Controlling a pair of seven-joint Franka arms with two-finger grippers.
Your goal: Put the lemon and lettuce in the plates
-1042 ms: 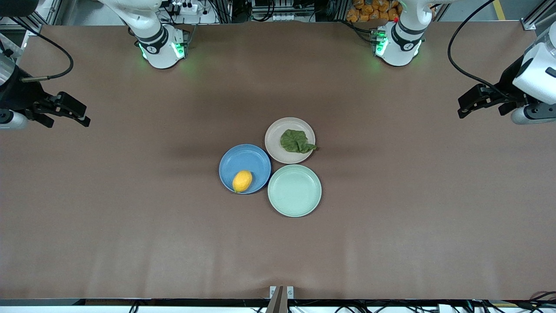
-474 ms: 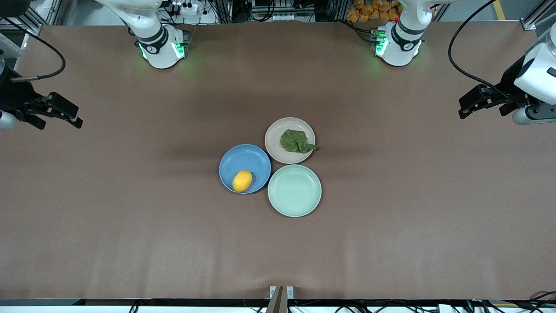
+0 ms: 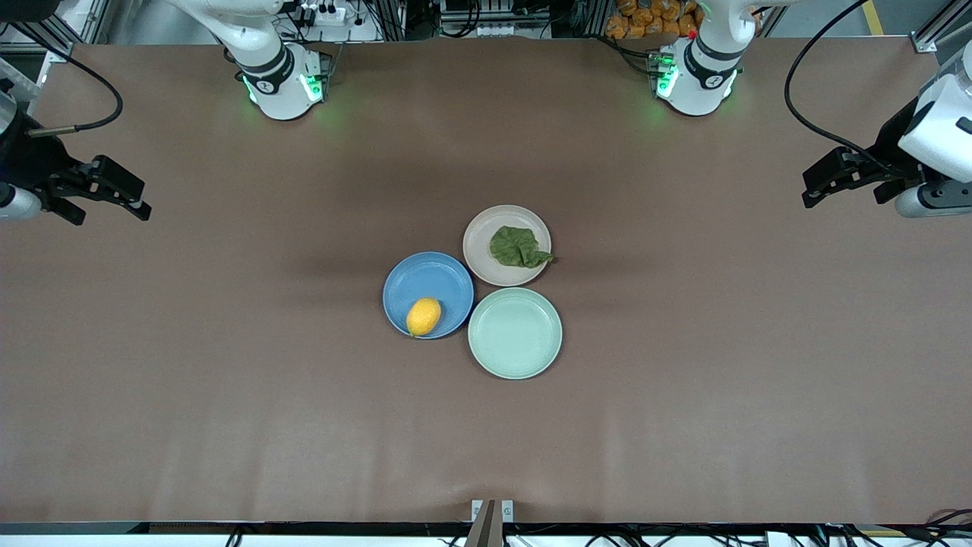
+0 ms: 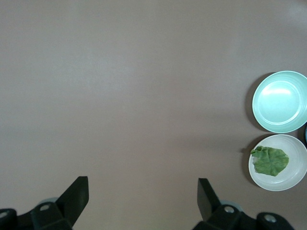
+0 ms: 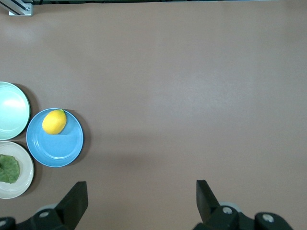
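The lemon (image 3: 424,316) lies in the blue plate (image 3: 427,282) at the table's middle; both show in the right wrist view, lemon (image 5: 54,121) and blue plate (image 5: 57,146). The lettuce (image 3: 519,247) lies in the beige-pink plate (image 3: 480,243), its tip over the rim; they show in the left wrist view, lettuce (image 4: 270,160) and plate (image 4: 279,181). My right gripper (image 3: 129,197) is open and empty, up over the right arm's end of the table. My left gripper (image 3: 820,181) is open and empty, up over the left arm's end.
An empty mint-green plate (image 3: 515,333) sits nearest the front camera, touching the other two plates. It also shows in the left wrist view (image 4: 280,101) and the right wrist view (image 5: 10,117). Bare brown table (image 3: 228,380) lies all around.
The right gripper has shifted slightly at its end of the table, outward and then a little back. The left gripper, the plates, lemon and lettuce have not moved.
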